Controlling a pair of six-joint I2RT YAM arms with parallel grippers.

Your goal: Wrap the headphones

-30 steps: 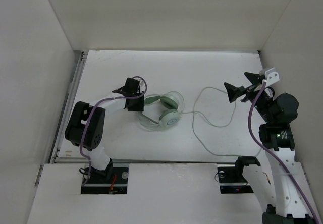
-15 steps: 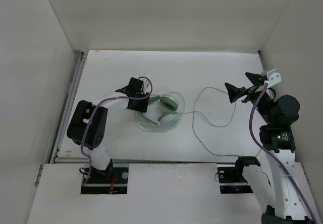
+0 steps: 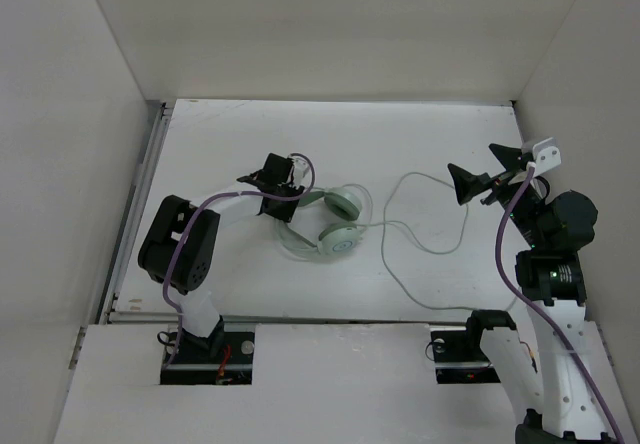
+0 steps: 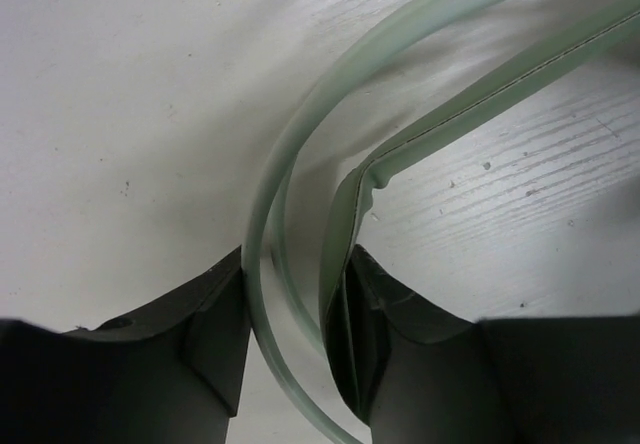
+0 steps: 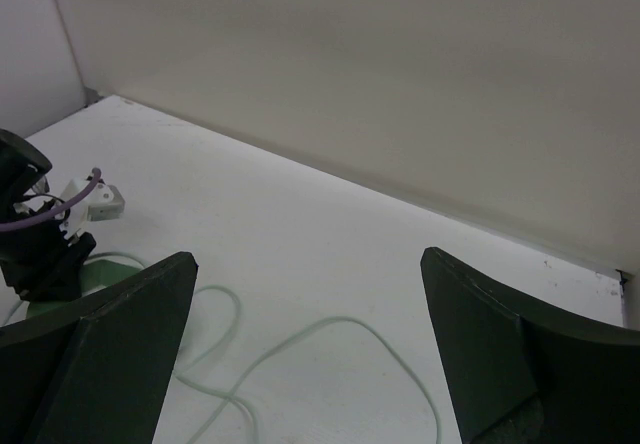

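Your left gripper [image 4: 295, 274] has its jaws pinching the headband [image 4: 300, 134] of the headphones [image 3: 340, 237]. Two strips pass between the fingers, a thin outer hoop against one and a flat inner strap against the other.

Your right gripper [image 5: 308, 256] has its jaws spread wide with nothing between them. It hangs above the right side of the table [image 3: 250, 134], well apart from the headphones.

Count one pair of headphones, with two ear cups, one headband and one cable [image 5: 340, 320]. There are two arms and two grippers.

The headphones lie flat on the table a little left of the middle. Their long axis runs roughly left to right. The arch of the headband points left into your left gripper, and the cups sit at the right end, one just behind the other.

From the cups the cable trails right in loose loops. One loop lies under your right gripper, and a long strand runs toward the near edge by the right arm's base.
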